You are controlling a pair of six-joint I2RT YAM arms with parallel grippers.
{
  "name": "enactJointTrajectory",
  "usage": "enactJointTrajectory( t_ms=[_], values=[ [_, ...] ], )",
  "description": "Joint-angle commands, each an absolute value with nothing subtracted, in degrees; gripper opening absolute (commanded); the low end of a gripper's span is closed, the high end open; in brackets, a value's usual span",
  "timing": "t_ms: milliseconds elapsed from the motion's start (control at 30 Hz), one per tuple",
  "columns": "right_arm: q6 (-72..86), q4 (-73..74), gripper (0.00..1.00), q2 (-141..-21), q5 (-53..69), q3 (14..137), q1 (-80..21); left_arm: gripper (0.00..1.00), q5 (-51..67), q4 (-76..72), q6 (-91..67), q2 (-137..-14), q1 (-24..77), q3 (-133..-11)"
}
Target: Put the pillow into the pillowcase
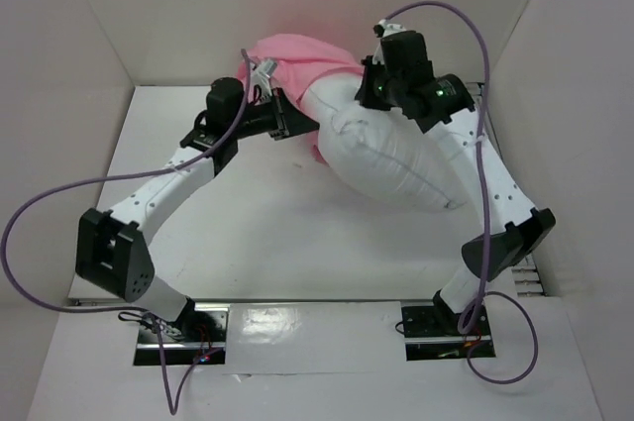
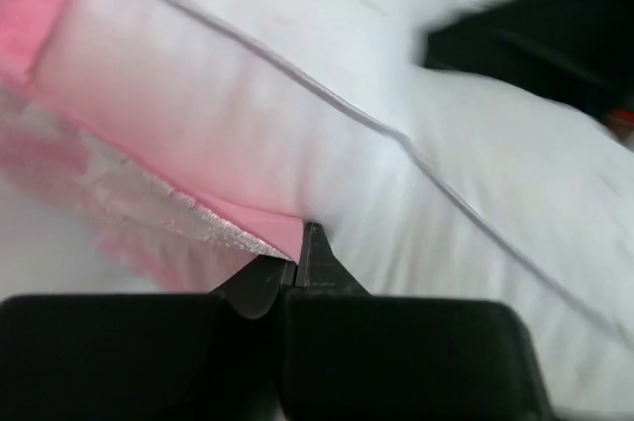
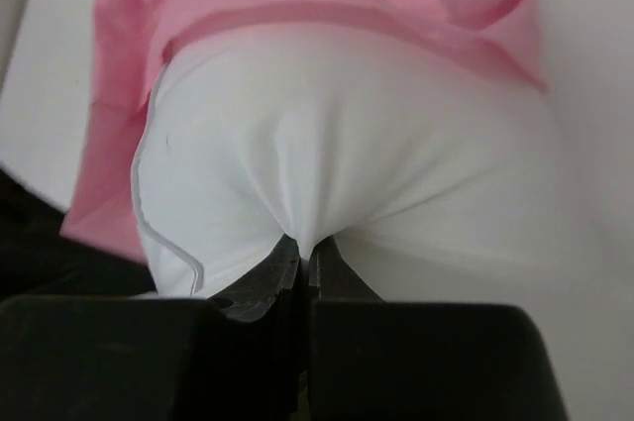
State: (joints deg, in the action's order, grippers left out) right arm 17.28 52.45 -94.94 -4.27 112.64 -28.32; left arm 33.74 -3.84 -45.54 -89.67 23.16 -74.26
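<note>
Top view: the pillow was held up right of centre above the worktop. Its upper-left end was inside the pink case at top centre, and most of it was out. The left hand sat at the left side of the case mouth. The right hand sat on the pillow near the mouth. The right hand's tips were hidden here, so its grip couldn't be read. Only this view showed how far in the pillow was.

Left wrist view: the left hand had its tips pressed together at bottom centre. The pink hem ran straight into them, so I read it as pinching the case hem, with the pillow touching just behind. The pillow's piped seam crossed the frame diagonally.

Right wrist view: the right hand was pressed together on a pucker of white pillow cover, with creases fanning up from the tips. The case mouth banded the top of the frame.

Handling, my read:
- Pillow: light and squashy, and it bulges instead of sliding. A pinch takes only the cover, so the seam or a corner would hold better.
- Case: limp, slick satin. The hem is the place to hold, but a thin pinch could slip out.
</note>
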Motion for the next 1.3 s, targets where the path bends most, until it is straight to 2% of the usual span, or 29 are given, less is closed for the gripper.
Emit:
enactJointTrajectory(
  t_ms=[0,67,167,367,467,567,633,733,767,833,867,900,933,967,1100,1133,1167,1200,1233,1267],
  values=[
    [17.9,41.4,0.00,-94.2,-1.8,111.3,-28.2,0.00,53.9,-24.5,-61.6,-81.1,26.9,-73.6],
    [20.9,35.3,0.00,-94.2,1.6,101.3,-29.7,0.00,53.9,-29.7,-64.5,-76.1,27.5,-65.9],
    [22.8,30.2,0.00,-96.3,-0.3,91.9,-30.8,0.00,53.9,-35.3,-69.8,-70.6,28.2,-55.6],
    [26.3,26.5,0.00,-97.7,0.3,88.2,-28.7,0.00,52.5,-30.1,-68.2,-65.4,30.1,-49.7],
    [26.9,26.4,0.00,-95.8,-1.6,94.9,-25.5,0.00,51.3,-24.3,-63.7,-68.2,30.1,-54.9],
    [27.9,27.5,0.00,-92.9,-3.8,104.9,-21.7,0.00,52.7,-22.0,-60.7,-75.0,29.5,-67.5],
    [27.9,27.5,0.00,-90.9,-5.1,110.2,-21.1,0.00,54.9,-20.7,-59.9,-84.7,29.0,-81.9],
    [26.5,29.9,0.00,-89.6,-2.4,113.2,-21.1,0.00,56.8,-17.7,-59.9,-93.4,29.0,-97.7],
    [25.8,31.0,0.00,-88.9,-2.4,111.5,-23.7,0.00,56.8,-17.7,-59.4,-93.4,29.0,-98.9],
    [25.8,29.6,0.00,-84.4,-3.9,104.2,-26.5,0.00,56.1,-17.7,-58.9,-92.2,29.6,-94.9],
    [27.1,28.2,0.00,-82.3,-4.5,93.6,-30.1,0.00,56.1,-18.5,-58.9,-88.9,30.4,-91.6],
    [28.1,27.1,0.00,-78.0,-6.2,88.2,-32.0,0.00,55.5,-19.2,-58.9,-86.8,31.8,-87.6],
    [29.4,25.2,0.00,-76.0,-7.0,82.9,-33.8,0.00,55.5,-19.9,-58.9,-84.5,32.6,-78.2],
    [30.8,24.0,0.00,-74.2,-7.0,72.4,-36.8,0.00,53.9,-20.8,-59.6,-81.9,33.8,-73.1],
    [37.8,20.6,0.00,-67.9,-5.4,55.7,-40.6,0.00,45.8,-19.2,-59.0,-68.8,41.6,-52.9],
    [37.8,19.5,0.00,-67.2,-3.9,54.2,-40.6,0.02,44.0,-10.1,-56.6,-64.8,43.2,-51.3],
    [37.3,18.8,0.00,-66.5,0.2,53.4,-40.6,0.17,39.3,-3.3,-53.5,-63.4,43.2,-51.2],
    [35.4,19.5,0.00,-66.5,1.7,54.1,-40.6,0.35,36.0,3.9,-47.2,-62.2,43.2,-52.2],
    [34.4,21.0,0.12,-67.1,2.2,55.1,-41.1,0.68,32.9,15.4,-44.6,-60.6,42.7,-53.6],
    [33.2,22.7,0.22,-67.8,2.2,56.3,-41.1,0.79,30.8,19.0,-42.3,-60.0,42.1,-55.1]
  ],
)
